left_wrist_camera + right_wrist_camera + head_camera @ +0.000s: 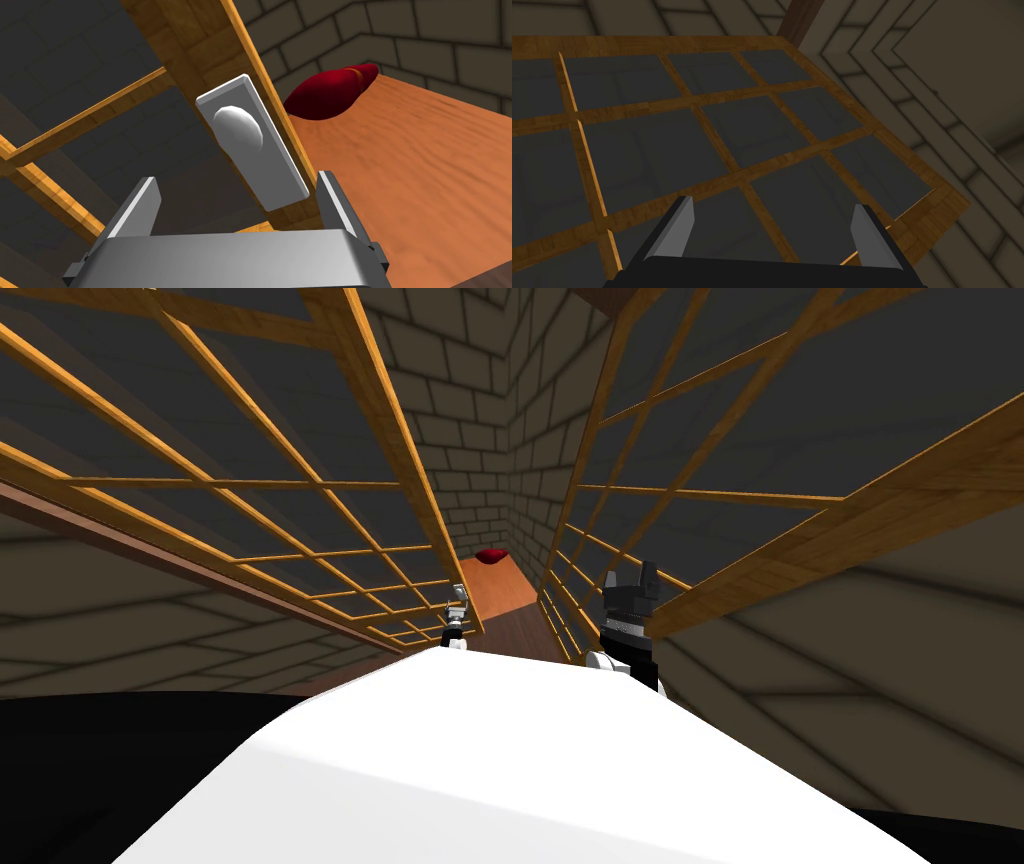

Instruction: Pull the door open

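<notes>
A wooden-framed door with dark panes [385, 418] runs along my left. On its stile sits a grey plate [272, 172] with a rounded pale knob [239, 127]. My left gripper [236, 179] is open just short of the knob, one finger beside the plate's lower end and the other out over the pane; it touches nothing. The same gripper [459, 593] is small at the door's edge in the head view. My right gripper [631, 573] is raised and open, facing a second paned wooden door [637, 110] on the right.
Beyond the left door's edge lies an orange-brown wooden surface [425, 175] with a dark red rounded object [330, 92] on it. Grey brick walls [480, 438] close the corner ahead. The two paned doors leave a narrow gap between them.
</notes>
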`<state>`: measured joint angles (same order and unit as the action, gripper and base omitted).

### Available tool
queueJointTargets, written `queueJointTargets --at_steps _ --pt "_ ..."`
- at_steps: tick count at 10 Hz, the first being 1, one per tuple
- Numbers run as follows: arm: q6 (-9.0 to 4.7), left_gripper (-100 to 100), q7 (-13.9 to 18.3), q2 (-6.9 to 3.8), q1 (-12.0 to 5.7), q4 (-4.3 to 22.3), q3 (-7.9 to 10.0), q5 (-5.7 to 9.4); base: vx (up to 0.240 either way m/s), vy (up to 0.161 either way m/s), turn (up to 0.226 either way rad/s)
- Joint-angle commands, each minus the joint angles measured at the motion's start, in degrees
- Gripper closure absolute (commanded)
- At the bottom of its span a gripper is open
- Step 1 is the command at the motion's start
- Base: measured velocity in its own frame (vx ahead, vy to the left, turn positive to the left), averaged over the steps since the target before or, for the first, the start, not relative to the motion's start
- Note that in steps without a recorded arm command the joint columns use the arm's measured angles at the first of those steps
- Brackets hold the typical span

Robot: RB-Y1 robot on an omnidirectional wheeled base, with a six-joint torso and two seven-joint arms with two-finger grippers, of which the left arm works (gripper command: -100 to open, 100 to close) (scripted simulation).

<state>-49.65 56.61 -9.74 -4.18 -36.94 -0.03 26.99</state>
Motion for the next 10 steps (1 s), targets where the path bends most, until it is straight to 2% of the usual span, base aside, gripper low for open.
queueJointTargets --at_steps 1,2,3,5,6,9,10 --pt "0.05 -100 2.9 0.06 -0.13 -0.1 -0.49 1.11 -0.054 0.007 -0.049" --pt "0.09 -100 4.3 0.11 -0.25 -0.1 -0.88 2.01 -0.077 0.010 -0.076" --pt "0.09 -100 5.2 0.11 -0.25 -0.1 -0.88 2.01 -0.063 0.013 -0.023" --pt "0.18 -100 8.8 0.19 -0.46 -0.2 -1.61 3.69 -0.075 0.024 -0.048" --pt "0.18 -100 9.6 0.19 -0.46 -0.2 -1.61 3.69 -0.062 0.013 -0.027" --pt "0.29 -100 14.8 0.29 -0.73 -0.2 -2.50 5.72 -0.061 0.016 -0.047" --pt "0.29 -100 15.2 0.29 -0.73 -0.2 -2.50 5.72 -0.046 0.019 -0.013"
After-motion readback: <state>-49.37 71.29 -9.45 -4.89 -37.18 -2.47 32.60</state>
